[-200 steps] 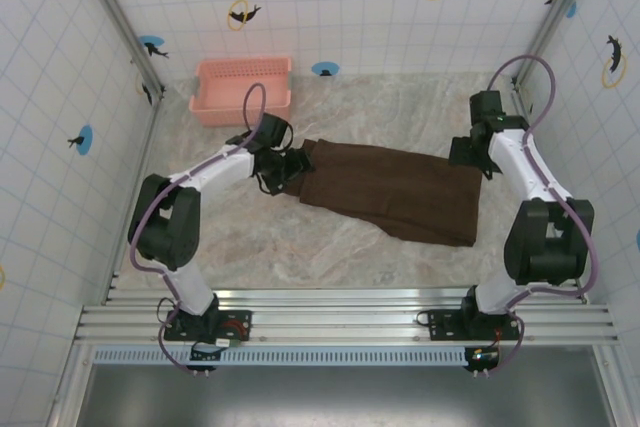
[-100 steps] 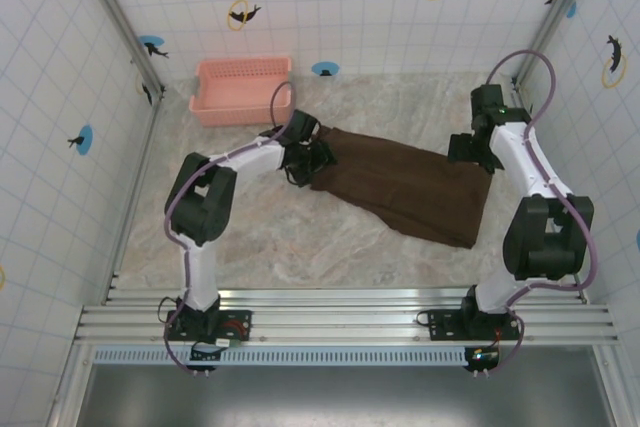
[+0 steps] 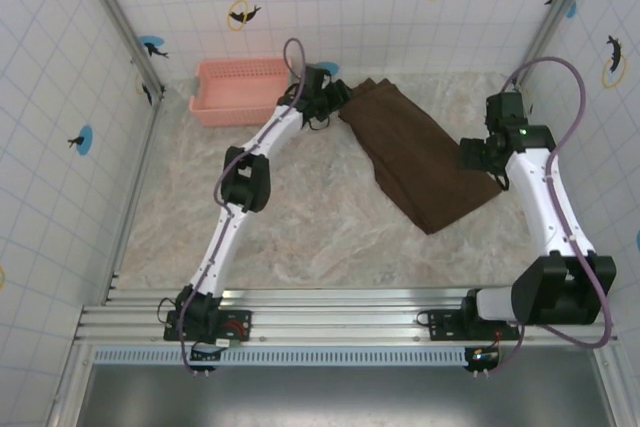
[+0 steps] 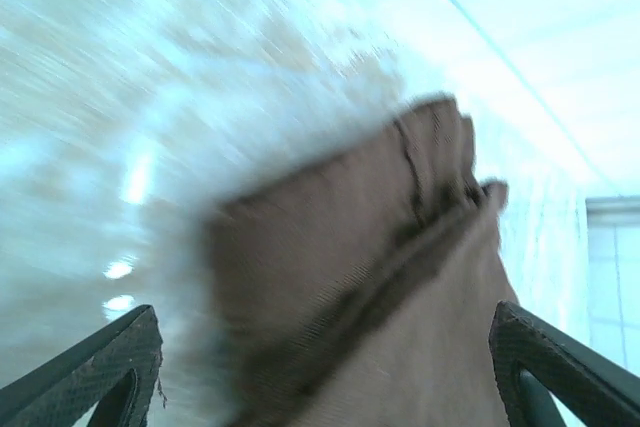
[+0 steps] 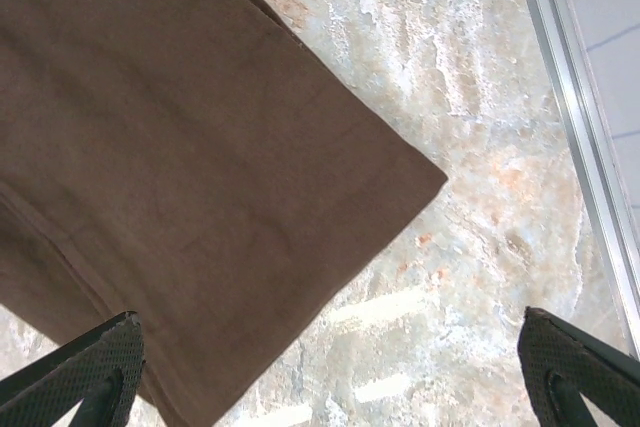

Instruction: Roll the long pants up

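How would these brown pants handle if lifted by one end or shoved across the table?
The long pants lie flat with a bunched far end, so they would likely droop limply when lifted. Pushed across the marble-look table, they would probably wrinkle rather than slide whole.

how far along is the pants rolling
Barely begun. Done: the pants lie flat in one long strip, slanting across the table. In hand: the left gripper, open, sits at their far end; the right gripper, open, hovers by the near corner. Left: the whole roll, no turn shows yet.
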Tool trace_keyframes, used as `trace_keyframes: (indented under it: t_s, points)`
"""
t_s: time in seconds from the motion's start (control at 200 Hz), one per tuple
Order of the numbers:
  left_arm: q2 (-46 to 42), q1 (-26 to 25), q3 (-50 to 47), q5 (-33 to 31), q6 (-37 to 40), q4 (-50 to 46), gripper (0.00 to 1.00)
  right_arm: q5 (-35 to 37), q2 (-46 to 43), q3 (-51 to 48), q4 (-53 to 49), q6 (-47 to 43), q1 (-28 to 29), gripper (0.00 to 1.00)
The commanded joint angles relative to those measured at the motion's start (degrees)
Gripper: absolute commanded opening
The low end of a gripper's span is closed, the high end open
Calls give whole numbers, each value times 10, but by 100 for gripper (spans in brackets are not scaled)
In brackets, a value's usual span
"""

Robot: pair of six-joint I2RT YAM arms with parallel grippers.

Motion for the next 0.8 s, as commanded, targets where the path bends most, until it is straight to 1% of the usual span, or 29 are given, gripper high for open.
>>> trace_keyframes:
  t_s: [0.0, 0.07, 0.12, 0.165, 0.24, 0.285, 0.365, 0.485, 0.59, 0.62, 0.635, 0.656, 0.736, 0.791]
  points:
    - [-142, 50, -120, 13, 33, 49, 88, 11, -35, -26, -18, 3, -8, 99]
    - [-220, 51, -211, 32, 62, 45, 89, 8, -47, -42, -12, 0, -17, 99]
    - [-280, 47, -280, 48, 66, 42, 89, 3, -48, -55, -1, -4, -26, 99]
    - [-327, 40, -351, 59, 58, 60, 89, 1, -40, -61, 7, -6, -35, 99]
    - [-393, 21, -450, 69, 49, 70, 88, -14, -3, -62, 11, -9, -59, 99]
    - [-431, 8, -504, 65, 47, 74, 88, -27, 23, -62, 21, -9, -71, 99]
    - [-490, -18, -583, 64, 27, 83, 88, -44, 61, -61, 49, -9, -89, 99]
    - [-556, -66, -656, 56, 15, 76, 88, -79, 122, -55, 87, 7, -120, 99]
    - [-604, -112, -701, 29, 2, 65, 88, -100, 178, -39, 120, 23, -136, 99]
    - [-615, -115, -712, 24, -3, 61, 88, -112, 197, -30, 124, 27, -139, 99]
    - [-620, -133, -716, 21, -5, 59, 88, -120, 207, -24, 127, 28, -141, 99]
    - [-626, -142, -722, 18, -8, 56, 87, -129, 220, -18, 128, 31, -142, 99]
    - [-655, -163, -742, 4, -9, 35, 87, -151, 268, 16, 137, 32, -142, 99]
    - [-674, -171, -749, -10, 1, 2, 87, -159, 298, 36, 138, 33, -144, 99]
